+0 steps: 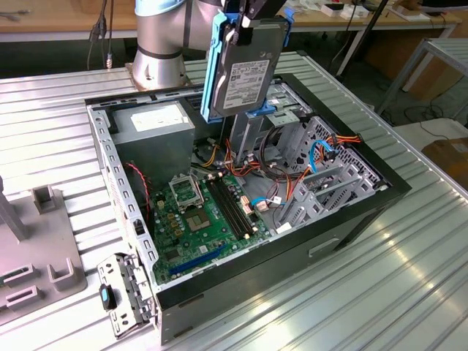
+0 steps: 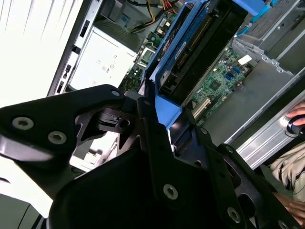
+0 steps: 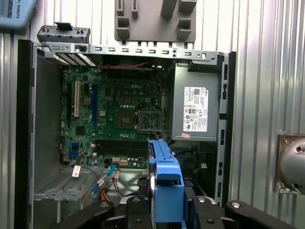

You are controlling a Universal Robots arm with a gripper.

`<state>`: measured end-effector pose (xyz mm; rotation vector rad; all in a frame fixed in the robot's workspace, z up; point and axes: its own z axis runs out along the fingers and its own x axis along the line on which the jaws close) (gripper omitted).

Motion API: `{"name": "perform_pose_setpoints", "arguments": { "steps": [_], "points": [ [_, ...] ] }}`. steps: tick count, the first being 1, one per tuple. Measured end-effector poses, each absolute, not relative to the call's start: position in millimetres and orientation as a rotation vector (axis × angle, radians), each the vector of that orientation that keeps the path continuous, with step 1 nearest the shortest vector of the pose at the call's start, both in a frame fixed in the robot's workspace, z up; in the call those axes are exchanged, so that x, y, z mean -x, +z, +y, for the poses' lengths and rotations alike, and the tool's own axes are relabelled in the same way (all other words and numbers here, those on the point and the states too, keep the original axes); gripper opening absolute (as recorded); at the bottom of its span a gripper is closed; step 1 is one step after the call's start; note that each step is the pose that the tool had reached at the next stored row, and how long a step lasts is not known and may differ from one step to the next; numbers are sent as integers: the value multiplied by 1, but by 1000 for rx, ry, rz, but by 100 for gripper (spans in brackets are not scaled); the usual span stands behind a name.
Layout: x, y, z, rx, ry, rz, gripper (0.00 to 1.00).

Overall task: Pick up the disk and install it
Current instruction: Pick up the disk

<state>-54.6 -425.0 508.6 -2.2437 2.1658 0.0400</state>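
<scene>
Open computer case (image 1: 257, 301) — green motherboard (image 1: 196, 219), power supply (image 1: 156, 121).

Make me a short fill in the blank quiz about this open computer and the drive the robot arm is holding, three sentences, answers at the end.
1. The gripper is shut on the disk, whose edge bracket is light ____.
2. The disk hangs over the open computer case, whose motherboard is ____.
3. The grey power supply inside the case carries a ____ label.

Missing words: blue; green; white.
</scene>
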Motion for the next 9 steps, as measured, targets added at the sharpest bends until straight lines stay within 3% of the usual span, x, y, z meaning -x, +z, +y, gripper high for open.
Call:
{"name": "perform_pose_setpoints", "arguments": {
  "steps": [9],
  "points": [
    [50, 509, -425, 2244, 40, 2166, 36]
  ]
}}
